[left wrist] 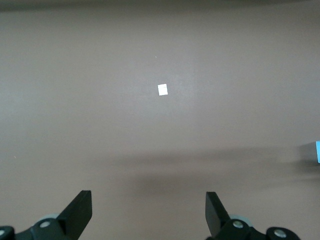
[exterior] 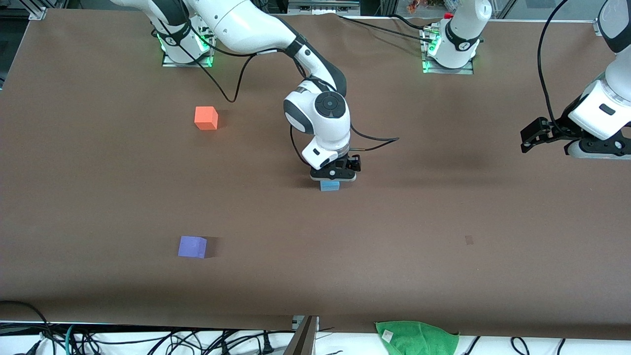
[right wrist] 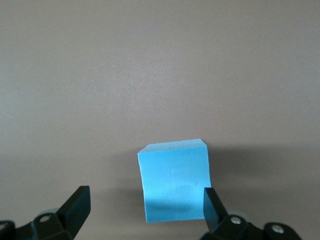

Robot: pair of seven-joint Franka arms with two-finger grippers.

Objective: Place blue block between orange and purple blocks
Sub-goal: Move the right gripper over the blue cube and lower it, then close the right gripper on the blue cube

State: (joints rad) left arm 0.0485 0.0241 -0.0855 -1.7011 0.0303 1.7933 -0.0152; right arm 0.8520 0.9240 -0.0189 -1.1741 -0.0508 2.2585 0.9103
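Right end effector point(exterior: 333, 178): low over blue block point(exterior: 330, 186), jaws wide, gripping nothing.
Left end effector point(exterior: 531, 137): waiting, wide open, empty.
Blue block: mid-counter.
Orange point(exterior: 206, 118), purple point(exterior: 192, 246): toward right arm's end, well apart.
Risk: block off-centre between jaws; closing may twist or nudge it.
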